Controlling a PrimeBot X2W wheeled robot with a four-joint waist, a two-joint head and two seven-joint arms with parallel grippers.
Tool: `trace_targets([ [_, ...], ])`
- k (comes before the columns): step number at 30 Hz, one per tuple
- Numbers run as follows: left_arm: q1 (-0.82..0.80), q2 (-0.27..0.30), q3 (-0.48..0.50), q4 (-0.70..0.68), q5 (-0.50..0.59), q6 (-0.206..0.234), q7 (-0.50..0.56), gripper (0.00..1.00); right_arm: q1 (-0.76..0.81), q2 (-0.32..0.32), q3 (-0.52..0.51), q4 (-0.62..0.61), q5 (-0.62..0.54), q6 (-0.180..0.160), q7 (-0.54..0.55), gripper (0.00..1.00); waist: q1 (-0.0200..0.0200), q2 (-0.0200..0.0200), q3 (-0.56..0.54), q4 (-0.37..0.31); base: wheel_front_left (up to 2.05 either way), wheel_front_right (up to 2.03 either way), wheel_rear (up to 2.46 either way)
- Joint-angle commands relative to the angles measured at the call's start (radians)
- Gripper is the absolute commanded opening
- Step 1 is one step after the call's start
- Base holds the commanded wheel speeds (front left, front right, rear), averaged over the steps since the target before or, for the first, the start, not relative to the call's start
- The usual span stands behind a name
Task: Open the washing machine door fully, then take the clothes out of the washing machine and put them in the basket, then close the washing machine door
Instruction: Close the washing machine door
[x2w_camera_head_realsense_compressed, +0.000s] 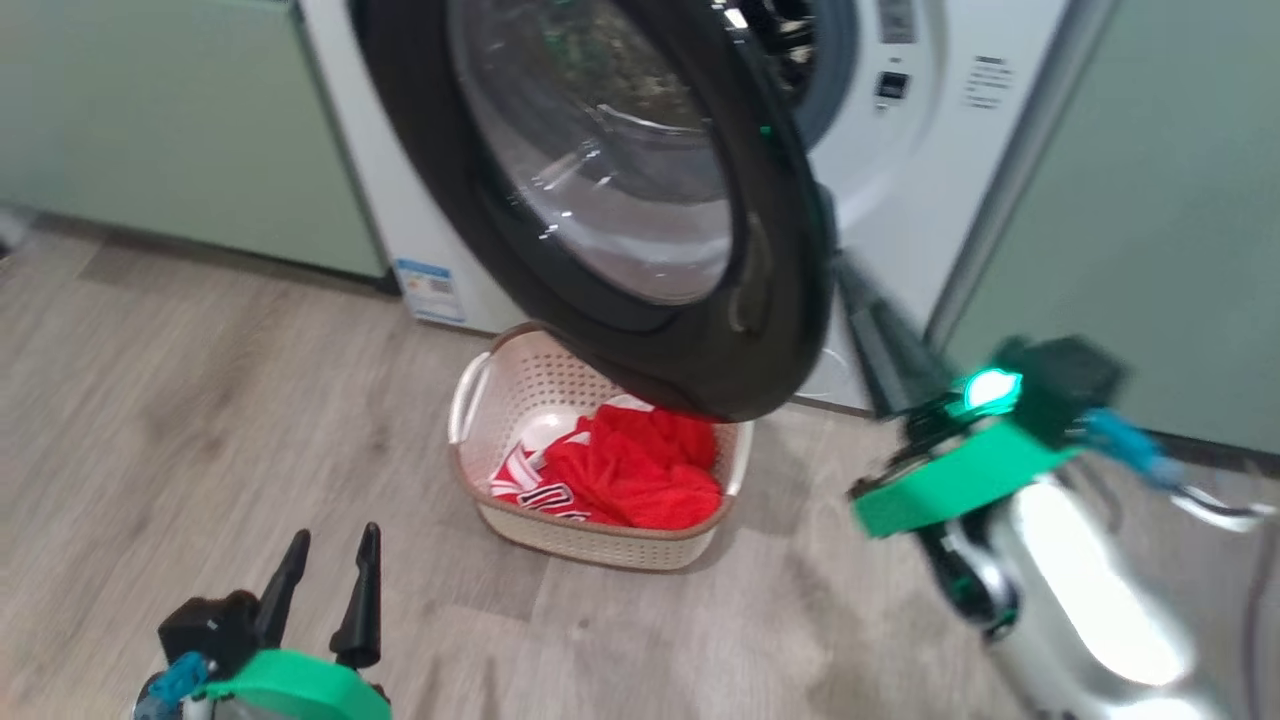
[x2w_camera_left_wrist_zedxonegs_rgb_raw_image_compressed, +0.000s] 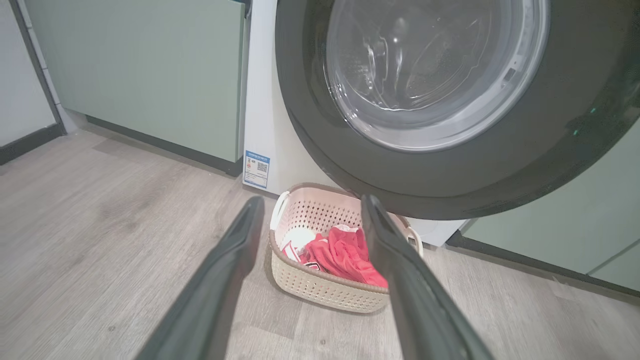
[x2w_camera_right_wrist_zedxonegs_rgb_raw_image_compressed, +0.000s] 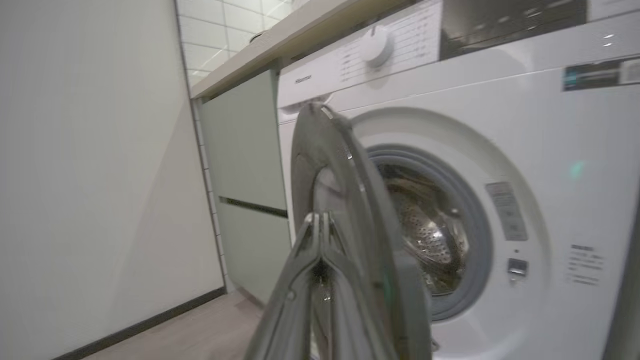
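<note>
A pale wood-grain floor (x2w_camera_head_realsense_compressed: 200, 450) runs up to a far wall of pale green cabinets (x2w_camera_head_realsense_compressed: 170, 120), with the white front-loading washing machine (x2w_camera_head_realsense_compressed: 900, 230) standing between them. Its grey-gasketed opening and perforated steel drum (x2w_camera_right_wrist_zedxonegs_rgb_raw_image_compressed: 430, 235) show in the right wrist view.

The washing machine door (x2w_camera_head_realsense_compressed: 430, 200), hinged on the left, stands swung out from the opening at an angle, partly open, with its glossy black rim and bulging glass bowl turned toward the near left. Its lower edge hangs over the far rim of the basket.

The cream basket (x2w_camera_head_realsense_compressed: 600, 552) sits on the floor just in front of the machine's lower left corner (brown rim, one white handle showing on its left side). The clothes (x2w_camera_head_realsense_compressed: 640, 470) lie inside it in a bright red heap toward its right side. A jersey's white-and-black trim and numerals show at the heap's left.

The right pincer (x2w_camera_head_realsense_compressed: 838, 268) is raised at the right, free edge of the door, with its two long dark fingers pressed together and nothing between them. Whether the tips touch the rim cannot be told. A green light glows on that arm's wrist (x2w_camera_head_realsense_compressed: 990, 388).

The left pincer (x2w_camera_head_realsense_compressed: 336, 533) hovers low at the near left, well apart from the basket. Its fingers are spread wide, empty and pointing toward the machine.

A small blue label (x2w_camera_head_realsense_compressed: 430, 290) is stuck low on the machine's front, left of the basket.
</note>
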Motion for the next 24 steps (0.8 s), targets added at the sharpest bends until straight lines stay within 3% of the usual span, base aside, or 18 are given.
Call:
trace_targets([
  [1, -0.058, 0.004, 0.025, -0.026, 0.008, -0.006, -0.008, 1.0, -0.042, -0.005, 0.047, 0.002, 0.016, -0.001, -0.006, 0.0, 0.0, 0.0, 0.004, 0.029, 0.0, 0.0, 0.0],
  [5, -0.064, -0.002, 0.008, -0.025, 0.009, -0.006, -0.008, 1.0, -0.098, -0.006, 0.154, 0.131, 0.048, -0.001, -0.006, 0.0, 0.0, 0.0, 0.014, 0.061, 0.0, 0.0, 0.0],
  [9, -0.068, -0.011, 0.0, -0.026, 0.009, -0.006, -0.008, 1.0, -0.147, 0.004, 0.185, 0.262, 0.078, -0.001, -0.006, 0.0, 0.0, 0.0, 0.027, 0.08, 0.0, 0.0, 0.0],
  [16, -0.082, -0.033, -0.023, -0.015, 0.008, -0.006, -0.008, 1.0, -0.232, 0.025, 0.154, 0.427, 0.09, -0.001, -0.006, 0.0, 0.0, 0.0, 0.077, 0.087, 0.0, 0.0, 0.0],
  [24, -0.122, -0.057, -0.052, -0.02, 0.01, -0.006, -0.008, 1.0, -0.326, 0.023, 0.039, 0.499, 0.07, -0.001, -0.006, 0.0, 0.0, 0.0, 0.147, 0.088, 0.0, 0.0, 0.0],
])
